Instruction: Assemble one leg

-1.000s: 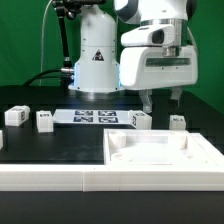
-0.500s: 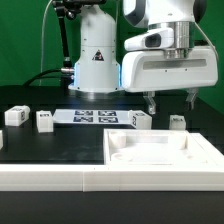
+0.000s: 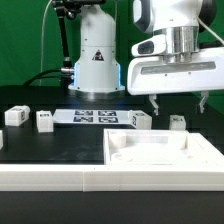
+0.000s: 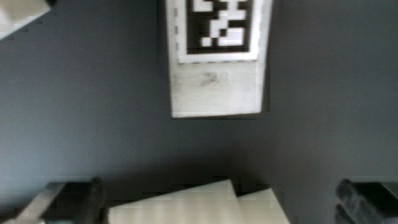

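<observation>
Several small white legs with marker tags stand on the black table in the exterior view: one (image 3: 15, 116) at the far left, one (image 3: 44, 121) beside it, one (image 3: 140, 120) right of the marker board, and one (image 3: 178, 122) further right. My gripper (image 3: 178, 103) hangs open and empty above the rightmost leg, with its fingertips (image 3: 153, 104) apart. In the wrist view a white oblong block with a tag (image 4: 221, 60) lies beyond the open gripper (image 4: 217, 200). A white angled corner (image 4: 196, 205) shows between the fingers; I cannot tell which piece it is.
The wide white tray-like panel (image 3: 160, 158) lies in front, near the table's front edge. The marker board (image 3: 95, 116) lies in the middle before the robot base (image 3: 95, 65). Another white corner (image 4: 18, 15) shows at the wrist view's edge.
The gripper has moved toward the exterior view's right and slightly down, from between the two right-hand legs to over the rightmost leg. It stays open and empty.
</observation>
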{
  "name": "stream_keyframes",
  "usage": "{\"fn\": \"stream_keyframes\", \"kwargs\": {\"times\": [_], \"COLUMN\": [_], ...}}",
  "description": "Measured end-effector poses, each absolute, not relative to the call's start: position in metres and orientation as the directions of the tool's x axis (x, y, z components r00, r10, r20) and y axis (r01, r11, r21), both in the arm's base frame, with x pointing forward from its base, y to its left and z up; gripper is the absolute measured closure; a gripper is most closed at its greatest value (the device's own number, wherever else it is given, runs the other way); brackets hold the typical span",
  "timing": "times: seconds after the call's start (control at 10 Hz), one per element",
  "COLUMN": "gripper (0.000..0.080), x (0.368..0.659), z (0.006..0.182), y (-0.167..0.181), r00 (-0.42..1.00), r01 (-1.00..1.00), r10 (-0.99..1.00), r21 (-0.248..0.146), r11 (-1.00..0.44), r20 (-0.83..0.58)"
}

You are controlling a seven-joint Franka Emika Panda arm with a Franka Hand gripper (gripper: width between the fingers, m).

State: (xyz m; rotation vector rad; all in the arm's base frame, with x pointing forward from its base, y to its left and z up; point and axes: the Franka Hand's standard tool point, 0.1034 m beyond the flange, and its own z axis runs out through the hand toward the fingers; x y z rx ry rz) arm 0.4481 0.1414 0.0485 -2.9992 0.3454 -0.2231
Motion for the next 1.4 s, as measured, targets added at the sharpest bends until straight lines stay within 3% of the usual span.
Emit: {"fn": "stream_keyframes", "kwargs": {"times": [0.3,1.0,1.4], "gripper": [0.0151,0.0151,0.0151], "x": [0.444,0.442,0.439], "z": [0.045,0.043,0.031], "y": [0.140,0.142,0.143], "r00": [0.982,0.898,0.792], "r01": [-0.170,-0.159,-0.157], "r10": [-0.178,-0.125,-0.112], "r21": [-0.107,-0.045,-0.023], "r11": [-0.980,-0.986,-0.987], "r20": [0.067,-0.421,-0.600]}}
